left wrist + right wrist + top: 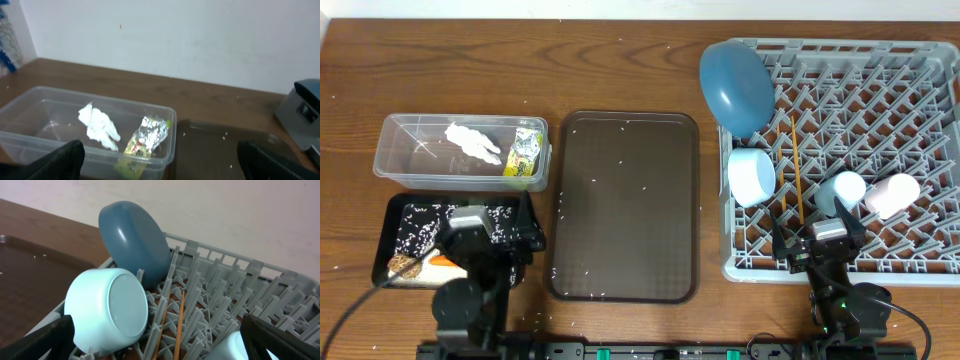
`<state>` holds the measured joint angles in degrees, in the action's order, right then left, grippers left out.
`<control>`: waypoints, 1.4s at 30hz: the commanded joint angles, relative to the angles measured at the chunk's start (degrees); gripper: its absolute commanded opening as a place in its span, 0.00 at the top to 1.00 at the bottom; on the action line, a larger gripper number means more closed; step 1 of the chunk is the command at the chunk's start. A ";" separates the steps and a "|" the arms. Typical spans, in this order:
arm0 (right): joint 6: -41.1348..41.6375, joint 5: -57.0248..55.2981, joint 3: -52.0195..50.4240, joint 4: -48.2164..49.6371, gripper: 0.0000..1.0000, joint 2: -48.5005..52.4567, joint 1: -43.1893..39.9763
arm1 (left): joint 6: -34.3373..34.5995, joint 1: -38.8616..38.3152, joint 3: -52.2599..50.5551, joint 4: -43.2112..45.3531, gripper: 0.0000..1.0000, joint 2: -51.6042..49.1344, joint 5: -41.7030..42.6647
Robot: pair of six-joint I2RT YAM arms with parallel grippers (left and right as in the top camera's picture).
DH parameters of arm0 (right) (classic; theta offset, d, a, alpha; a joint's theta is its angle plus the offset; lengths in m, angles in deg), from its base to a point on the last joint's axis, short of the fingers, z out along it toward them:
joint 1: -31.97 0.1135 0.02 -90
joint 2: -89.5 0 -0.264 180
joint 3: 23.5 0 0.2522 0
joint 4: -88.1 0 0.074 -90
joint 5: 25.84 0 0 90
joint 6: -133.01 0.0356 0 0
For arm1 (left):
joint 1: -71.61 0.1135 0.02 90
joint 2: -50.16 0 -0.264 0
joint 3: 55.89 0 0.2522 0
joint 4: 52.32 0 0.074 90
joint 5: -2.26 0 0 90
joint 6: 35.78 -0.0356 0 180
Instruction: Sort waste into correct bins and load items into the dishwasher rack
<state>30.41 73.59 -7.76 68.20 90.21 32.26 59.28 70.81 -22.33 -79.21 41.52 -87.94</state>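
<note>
The clear tub [395,160] at the left holds the white tissue [472,141] and the yellow-green foil wrapper [525,153]; both show in the left wrist view, tissue [99,126] and wrapper [147,136]. The black tray [395,215] in front of it holds rice grains [425,222], a brown lump [402,265] and the carrot [446,264]. The grey rack [920,110] holds the blue plate [737,85], pale bowl [752,176], chopsticks [797,170], light-blue cup [842,189] and pinkish cup [892,195]. My left gripper [480,235] is open and empty over the black tray. My right gripper [820,248] is open and empty at the rack's front edge.
A large dark brown serving tray [625,205] lies in the middle, with stray rice grains on it and on the table around it. The rack's upright pegs [215,285] stand close ahead of my right gripper.
</note>
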 commanded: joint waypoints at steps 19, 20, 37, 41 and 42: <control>-0.52 0.37 -0.48 0.15 0.01 -0.39 0.85 | -0.52 -1.05 -19.56 15.26 0.02 8.55 -0.39; -0.52 0.37 -0.48 0.15 0.01 -0.39 0.85 | -0.52 -1.05 -19.56 15.13 0.02 8.55 -0.39; -0.52 0.37 -0.48 0.15 0.01 -0.39 0.85 | -0.55 -1.05 -19.56 9.03 0.02 8.02 -0.42; -0.52 0.37 -0.48 0.15 0.01 -0.39 0.85 | -0.55 -1.05 -19.56 9.03 0.02 8.02 -0.42; -0.52 0.37 -0.48 0.15 0.01 -0.39 0.85 | -0.55 -1.05 -19.56 9.03 0.02 8.02 -0.42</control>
<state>30.41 73.59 -7.78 68.18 90.21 32.26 58.87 69.98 -41.22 -67.36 49.56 -87.66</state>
